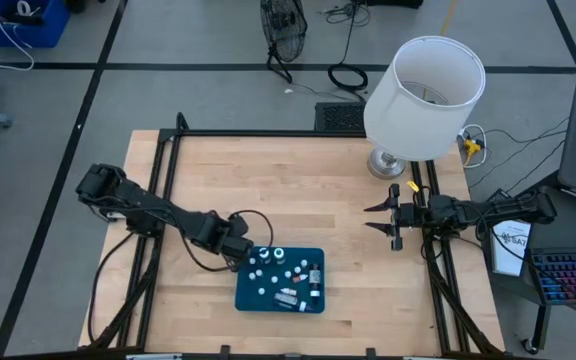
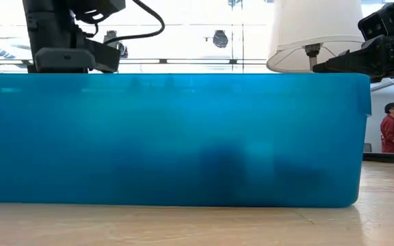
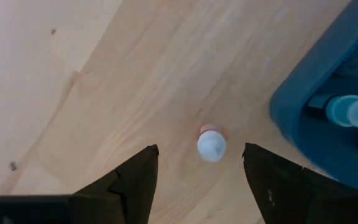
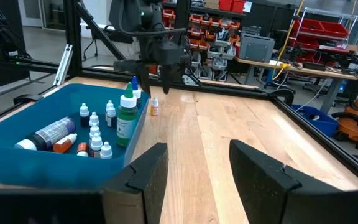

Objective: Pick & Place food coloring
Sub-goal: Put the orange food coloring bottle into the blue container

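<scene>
One tiny food coloring bottle [image 3: 211,144], white cap over a reddish body, stands upright on the wooden table just off the blue tray's far left corner; the right wrist view also shows this bottle [image 4: 155,107]. My left gripper [image 3: 199,149] hangs above it, pointing down and open, a finger on each side and clear of it. In the high view the left gripper [image 1: 245,251] covers that bottle. Several more bottles [image 1: 286,275] stand or lie in the tray [image 1: 248,300]. My right gripper [image 1: 376,220] waits open at the table's right side.
A big white lampshade [image 1: 423,85] on a metal base [image 1: 388,162] stands at the far right of the table. The tray's blue wall [image 2: 183,137] fills the low view. A person in red [image 2: 390,130] stands in the room beyond.
</scene>
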Available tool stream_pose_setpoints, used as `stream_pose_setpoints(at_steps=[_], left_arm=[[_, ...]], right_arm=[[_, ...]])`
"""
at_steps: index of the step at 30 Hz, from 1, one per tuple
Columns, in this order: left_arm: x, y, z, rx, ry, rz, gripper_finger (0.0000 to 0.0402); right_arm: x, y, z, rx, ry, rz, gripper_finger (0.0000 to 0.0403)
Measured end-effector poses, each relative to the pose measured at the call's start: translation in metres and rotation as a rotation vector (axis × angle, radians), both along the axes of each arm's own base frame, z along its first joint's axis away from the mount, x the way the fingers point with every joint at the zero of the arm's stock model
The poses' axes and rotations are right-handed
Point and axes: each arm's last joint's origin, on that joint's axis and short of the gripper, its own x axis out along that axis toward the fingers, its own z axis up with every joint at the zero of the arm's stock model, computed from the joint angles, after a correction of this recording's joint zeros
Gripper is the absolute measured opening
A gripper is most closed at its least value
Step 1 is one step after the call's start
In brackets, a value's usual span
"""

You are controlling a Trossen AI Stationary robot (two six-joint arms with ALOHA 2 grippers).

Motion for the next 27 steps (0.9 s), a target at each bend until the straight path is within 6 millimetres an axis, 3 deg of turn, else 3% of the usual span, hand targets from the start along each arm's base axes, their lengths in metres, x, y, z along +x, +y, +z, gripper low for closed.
stream_pose_setpoints(at_steps=[13, 27], left_arm=[[-0.002, 0.007, -0.018, -0.042, -0.025, 0.018, 0.0218], [0.000, 0.011, -0.018, -0.083, -0.021, 0.023, 0.0190]], right_arm=[[0.000, 0.000, 0.000, 0.000, 0.000, 0.000, 0.0160], [0.000, 0.000, 0.000, 0.000, 0.000, -0.001, 0.0162]])
